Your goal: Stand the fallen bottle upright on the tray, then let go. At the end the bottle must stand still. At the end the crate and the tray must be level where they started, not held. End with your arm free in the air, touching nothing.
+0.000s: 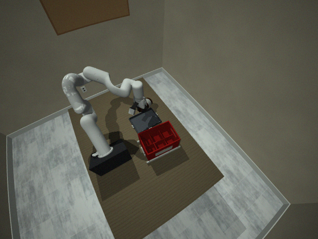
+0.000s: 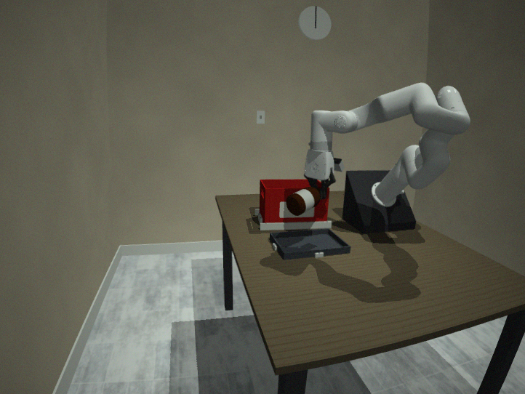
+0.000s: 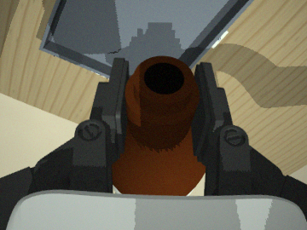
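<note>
Wrist view: my gripper clamps the brown bottle by its neck (mouth outward), above the tray.

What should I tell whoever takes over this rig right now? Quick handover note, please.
Gripper: shut on the bottle at its neck, holding it in the air.
Bottle: brown with a white label, lying roughly horizontal, base toward the exterior camera, above the table near the tray.
Tray: flat on the table, nothing in it, right beside the red crate.
Done: bottle picked up.
Left: rotate it upright, set it on the tray, release, retreat without nudging tray or crate.
</note>
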Action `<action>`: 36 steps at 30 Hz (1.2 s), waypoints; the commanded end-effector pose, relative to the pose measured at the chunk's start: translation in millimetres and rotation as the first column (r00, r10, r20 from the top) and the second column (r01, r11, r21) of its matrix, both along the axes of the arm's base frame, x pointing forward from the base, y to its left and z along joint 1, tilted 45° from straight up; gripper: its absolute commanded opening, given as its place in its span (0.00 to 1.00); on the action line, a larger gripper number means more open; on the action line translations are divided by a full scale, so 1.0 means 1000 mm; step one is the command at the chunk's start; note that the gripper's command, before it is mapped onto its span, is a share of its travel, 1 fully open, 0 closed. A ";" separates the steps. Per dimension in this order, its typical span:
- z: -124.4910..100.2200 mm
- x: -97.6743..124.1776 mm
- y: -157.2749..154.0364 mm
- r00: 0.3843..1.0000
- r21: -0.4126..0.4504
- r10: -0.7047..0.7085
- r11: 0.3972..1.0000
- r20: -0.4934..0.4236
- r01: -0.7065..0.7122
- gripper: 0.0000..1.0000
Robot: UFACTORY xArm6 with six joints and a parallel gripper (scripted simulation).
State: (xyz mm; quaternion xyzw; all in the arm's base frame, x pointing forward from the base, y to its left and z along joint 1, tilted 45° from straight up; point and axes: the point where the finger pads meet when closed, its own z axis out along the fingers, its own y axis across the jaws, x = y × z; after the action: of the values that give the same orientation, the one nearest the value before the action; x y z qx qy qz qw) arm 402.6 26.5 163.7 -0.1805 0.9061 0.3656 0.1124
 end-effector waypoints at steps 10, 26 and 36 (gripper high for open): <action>0.001 0.001 -0.001 0.998 -0.005 0.036 0.999 0.041 -0.036 0.00; 0.001 0.001 -0.001 0.996 -0.008 0.059 0.998 0.064 -0.059 0.00; 0.001 0.001 -0.001 0.980 -0.025 0.140 0.990 0.143 -0.138 0.00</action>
State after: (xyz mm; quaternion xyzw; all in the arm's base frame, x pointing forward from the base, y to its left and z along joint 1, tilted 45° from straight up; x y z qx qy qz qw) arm 402.6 26.5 163.7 -0.2474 0.8901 0.3565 0.1396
